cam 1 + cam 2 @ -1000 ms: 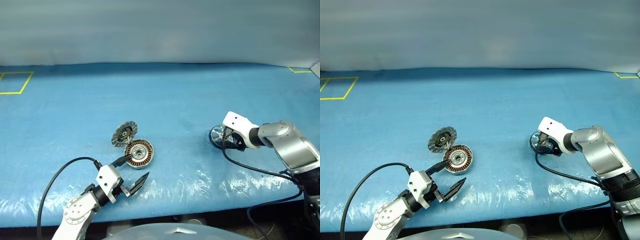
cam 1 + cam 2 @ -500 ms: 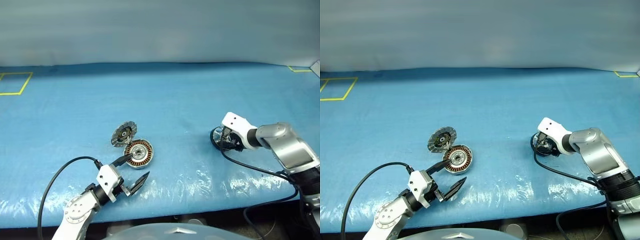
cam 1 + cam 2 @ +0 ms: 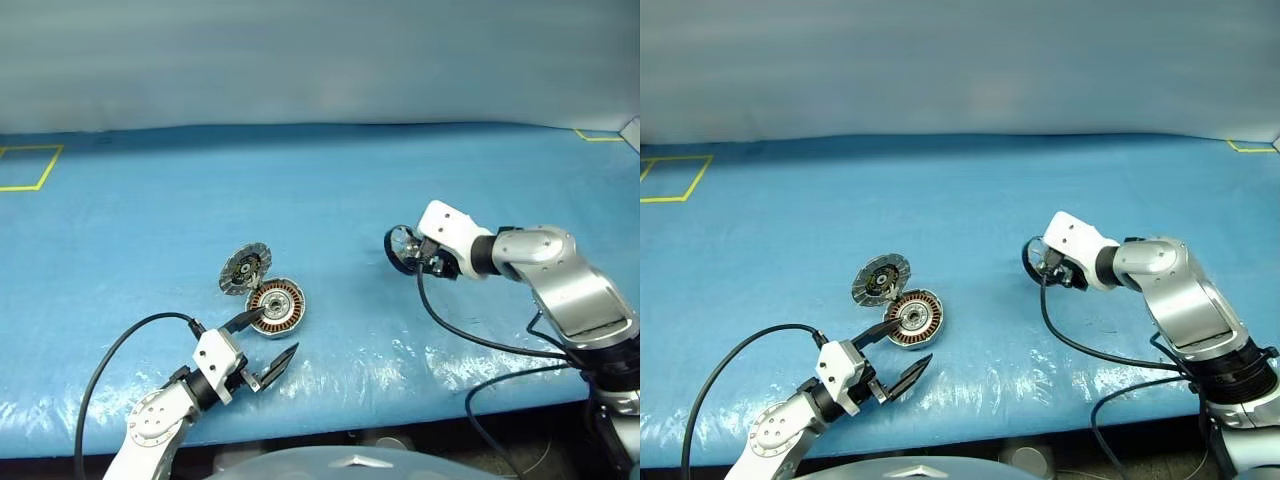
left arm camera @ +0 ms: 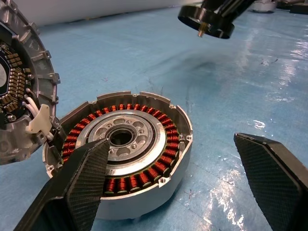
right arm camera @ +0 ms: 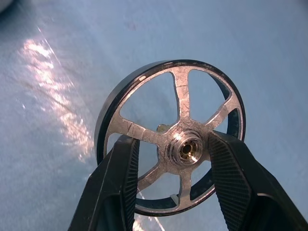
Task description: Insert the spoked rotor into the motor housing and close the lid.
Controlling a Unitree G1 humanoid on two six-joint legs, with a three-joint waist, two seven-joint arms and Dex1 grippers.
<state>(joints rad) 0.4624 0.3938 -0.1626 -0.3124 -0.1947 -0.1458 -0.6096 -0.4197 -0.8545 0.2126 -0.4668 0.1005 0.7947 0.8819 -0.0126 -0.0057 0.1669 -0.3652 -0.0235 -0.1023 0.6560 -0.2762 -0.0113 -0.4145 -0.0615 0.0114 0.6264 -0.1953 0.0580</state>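
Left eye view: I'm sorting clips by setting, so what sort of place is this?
Probably a robot test bench: a table under a blue sheet with yellow tape squares, and loose motor parts, a copper-wound motor housing beside its lid.

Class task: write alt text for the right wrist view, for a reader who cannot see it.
Two black fingers grip a spoked rotor by its silver hub, holding the wheel tilted above a shiny blue table cover.
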